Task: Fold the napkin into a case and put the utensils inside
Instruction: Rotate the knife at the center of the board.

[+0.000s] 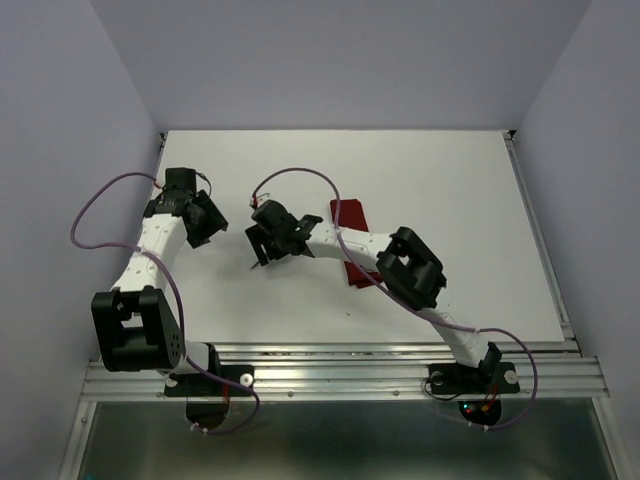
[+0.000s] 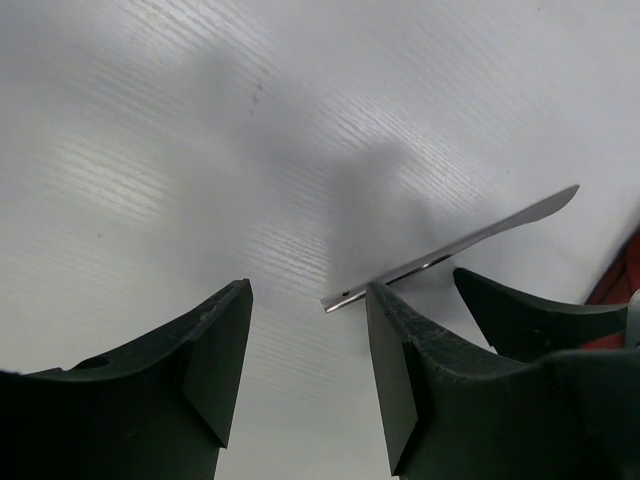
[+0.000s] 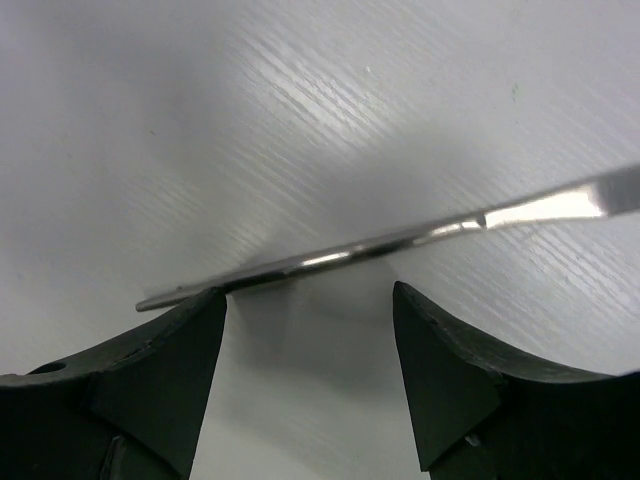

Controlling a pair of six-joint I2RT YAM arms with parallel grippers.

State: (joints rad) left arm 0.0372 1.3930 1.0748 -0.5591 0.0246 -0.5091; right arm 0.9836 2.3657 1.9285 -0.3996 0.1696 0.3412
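The thin straight silver utensil lies flat on the white table, just beyond my right gripper's fingertips. My right gripper is open, low over the table, with its left finger at the utensil's handle end. In the top view the right gripper sits left of the case, a narrow dark red strip partly hidden under the right arm. My left gripper is open and empty; its view shows the same utensil and a red edge of the case. The spoon is not in view.
My left gripper hovers a short way left of the right one. A dark finger of the right gripper shows in the left wrist view beside the utensil. The table's raised rail runs along the near edge.
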